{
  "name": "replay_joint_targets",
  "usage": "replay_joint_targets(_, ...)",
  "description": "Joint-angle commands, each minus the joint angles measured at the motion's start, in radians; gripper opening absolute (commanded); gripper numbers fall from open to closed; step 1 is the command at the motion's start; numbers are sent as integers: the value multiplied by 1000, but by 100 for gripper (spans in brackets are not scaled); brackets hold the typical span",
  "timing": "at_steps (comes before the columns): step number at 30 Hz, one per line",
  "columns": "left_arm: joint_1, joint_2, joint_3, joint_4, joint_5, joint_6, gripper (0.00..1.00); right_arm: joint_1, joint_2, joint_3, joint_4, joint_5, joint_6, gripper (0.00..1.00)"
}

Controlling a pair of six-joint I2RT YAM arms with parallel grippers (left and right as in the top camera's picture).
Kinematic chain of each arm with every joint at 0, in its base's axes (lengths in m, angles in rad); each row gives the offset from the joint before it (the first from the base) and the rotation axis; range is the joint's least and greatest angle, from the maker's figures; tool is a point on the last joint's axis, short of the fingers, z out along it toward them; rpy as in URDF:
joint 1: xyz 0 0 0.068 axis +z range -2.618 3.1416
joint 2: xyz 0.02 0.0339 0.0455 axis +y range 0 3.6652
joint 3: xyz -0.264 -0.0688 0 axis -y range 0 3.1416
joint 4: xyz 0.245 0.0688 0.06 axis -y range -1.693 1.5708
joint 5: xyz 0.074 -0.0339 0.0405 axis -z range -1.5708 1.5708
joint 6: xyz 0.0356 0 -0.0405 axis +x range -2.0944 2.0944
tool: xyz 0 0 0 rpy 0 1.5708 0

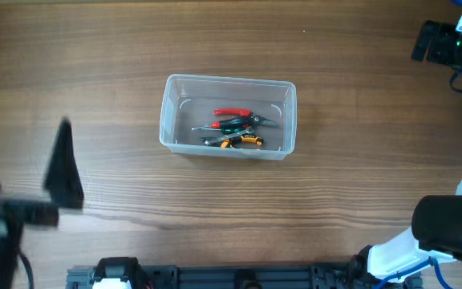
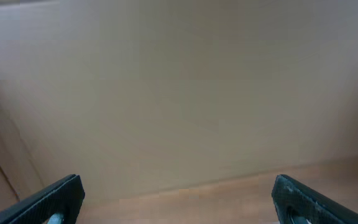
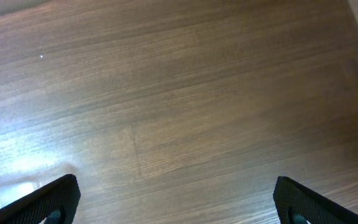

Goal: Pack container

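The clear plastic container (image 1: 228,116) stands in the middle of the wooden table in the overhead view. Inside lie several hand tools: red-handled pliers (image 1: 233,113), a green-handled tool (image 1: 229,124) and an orange-and-black tool (image 1: 242,141). My left gripper (image 1: 62,172) is at the far left of the table, well away from the container; in its wrist view its fingers (image 2: 178,202) are wide apart and empty. My right gripper (image 1: 435,42) is at the far right back; its fingers (image 3: 178,199) are wide apart over bare wood, empty.
The wood table (image 1: 215,209) surrounds the container on all sides. The right arm's white base (image 1: 423,241) sits at the front right. A black rail (image 1: 215,277) runs along the front edge. A white object (image 3: 5,191) shows at the lower left of the right wrist view.
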Motion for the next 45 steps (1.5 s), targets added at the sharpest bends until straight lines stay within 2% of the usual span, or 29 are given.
replay_joint_targets(1,-1,-128,-234,-2,18,-7,100,5,20,-3,2,-5,14,100)
replay_joint_targets(2,0,-179,-332,26,32,-7,100,5,20,-3,2,-5,14,100)
replay_joint_targets(4,-1,-287,-595,176,106,-11,100,5,20,-3,2,-5,14,100)
replay_joint_targets(8,-1,-463,-1073,547,270,-11,100,5,20,-3,2,-5,14,100)
replay_joint_targets(12,0,-581,-1320,676,283,-66,100,5,20,-3,2,-5,14,100)
replay_joint_targets(21,3,-724,-1481,672,146,-67,100,5,20,-3,2,-5,14,100)
replay_joint_targets(23,22,-744,-1495,671,146,-111,100,5,20,-3,2,-5,14,100)
replay_joint_targets(27,30,-754,-1541,672,136,-165,100,5,20,-3,2,-5,13,100)
replay_joint_targets(36,30,-772,-1610,714,-26,-292,100,5,20,-3,2,-5,13,100)
replay_joint_targets(45,30,-772,-1674,731,-53,-294,100,5,20,-3,2,-5,14,100)
